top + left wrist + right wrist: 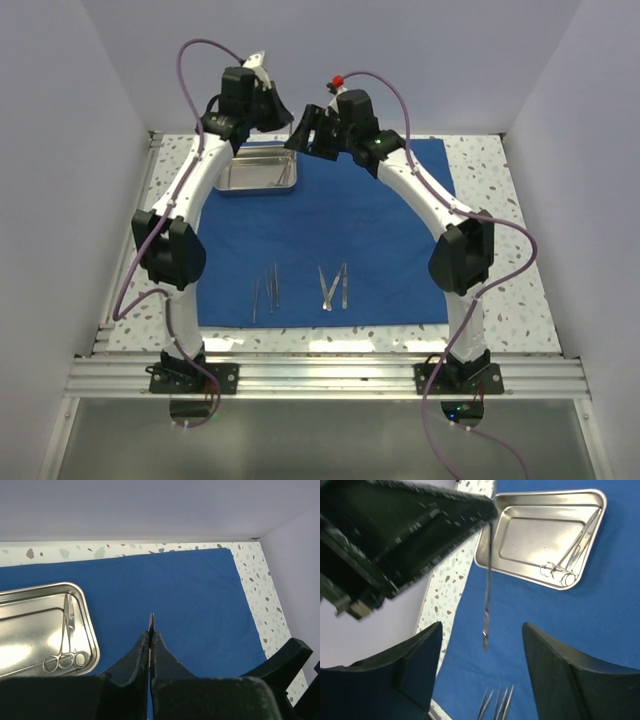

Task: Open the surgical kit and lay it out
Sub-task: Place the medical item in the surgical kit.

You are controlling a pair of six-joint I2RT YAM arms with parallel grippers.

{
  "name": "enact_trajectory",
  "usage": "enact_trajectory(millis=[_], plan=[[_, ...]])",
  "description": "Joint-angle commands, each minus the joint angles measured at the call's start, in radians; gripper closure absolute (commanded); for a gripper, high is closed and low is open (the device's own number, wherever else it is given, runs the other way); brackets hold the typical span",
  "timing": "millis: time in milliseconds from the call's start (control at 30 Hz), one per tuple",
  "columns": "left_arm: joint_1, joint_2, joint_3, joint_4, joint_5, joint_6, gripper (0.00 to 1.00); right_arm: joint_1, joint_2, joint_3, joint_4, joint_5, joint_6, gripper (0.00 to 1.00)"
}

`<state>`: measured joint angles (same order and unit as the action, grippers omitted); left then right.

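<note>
The royal-blue cloth [330, 230] lies spread flat as a large sheet. The shiny steel tray [232, 188] sits on its back left corner, with ring-handled scissors [65, 645] in it. My left gripper [272, 108] hangs high above the cloth's back edge. In its own view it [151, 635] is shut on a thin steel instrument [487, 595] that hangs straight down. My right gripper [308, 132] is open and empty [481, 626] just right of it, facing that instrument. Thin tweezers [265, 290] and more steel tools [333, 287] lie in a row near the cloth's front edge.
The cloth lies on a speckled white tabletop [500, 290] with pale walls on three sides. A metal rail [320, 375] runs along the front edge, where both arm bases are bolted. The tray [485, 555] and its scissors [570, 560] also show in the right wrist view.
</note>
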<state>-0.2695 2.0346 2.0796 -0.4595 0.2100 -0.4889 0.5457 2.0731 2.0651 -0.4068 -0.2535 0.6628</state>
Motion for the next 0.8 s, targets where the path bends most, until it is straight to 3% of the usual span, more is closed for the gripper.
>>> enact_trajectory(millis=[0, 67, 133, 167, 200, 267, 600, 633, 667, 733, 767], plan=[[-0.051, -0.060, -0.013, -0.011, 0.028, -0.023, 1.00, 0.002, -0.001, 0.026, 0.077, -0.012, 0.037, 0.33], [-0.076, -0.066, -0.013, -0.011, 0.028, -0.033, 1.00, 0.002, 0.001, 0.012, 0.088, -0.009, 0.044, 0.46], [-0.086, -0.070, -0.010, -0.002, 0.051, -0.059, 1.00, 0.002, -0.002, -0.002, 0.092, 0.002, 0.044, 0.50], [-0.088, -0.071, -0.003, -0.001, 0.057, -0.068, 1.00, 0.002, -0.005, -0.008, 0.092, 0.005, 0.044, 0.58], [-0.089, -0.073, 0.003, -0.004, 0.060, -0.069, 1.00, 0.002, -0.007, -0.017, 0.097, 0.007, 0.044, 0.68], [-0.097, -0.073, 0.020, -0.008, 0.060, -0.066, 1.00, 0.002, -0.011, -0.022, 0.094, 0.014, 0.043, 1.00], [-0.100, -0.090, 0.031, -0.031, 0.042, -0.051, 0.98, -0.003, -0.091, -0.132, 0.089, 0.037, 0.028, 1.00], [-0.100, -0.083, 0.039, -0.042, 0.026, -0.045, 0.87, -0.007, -0.109, -0.146, 0.082, 0.040, 0.012, 1.00], [-0.099, -0.080, 0.040, -0.054, 0.011, -0.031, 0.55, -0.012, -0.128, -0.161, 0.053, 0.046, 0.002, 1.00], [-0.096, -0.071, 0.042, -0.077, -0.021, -0.002, 0.31, -0.019, -0.210, -0.229, 0.024, 0.057, -0.040, 1.00], [-0.094, -0.068, 0.039, -0.087, -0.033, 0.007, 0.15, -0.029, -0.243, -0.290, -0.006, 0.068, -0.054, 1.00]])
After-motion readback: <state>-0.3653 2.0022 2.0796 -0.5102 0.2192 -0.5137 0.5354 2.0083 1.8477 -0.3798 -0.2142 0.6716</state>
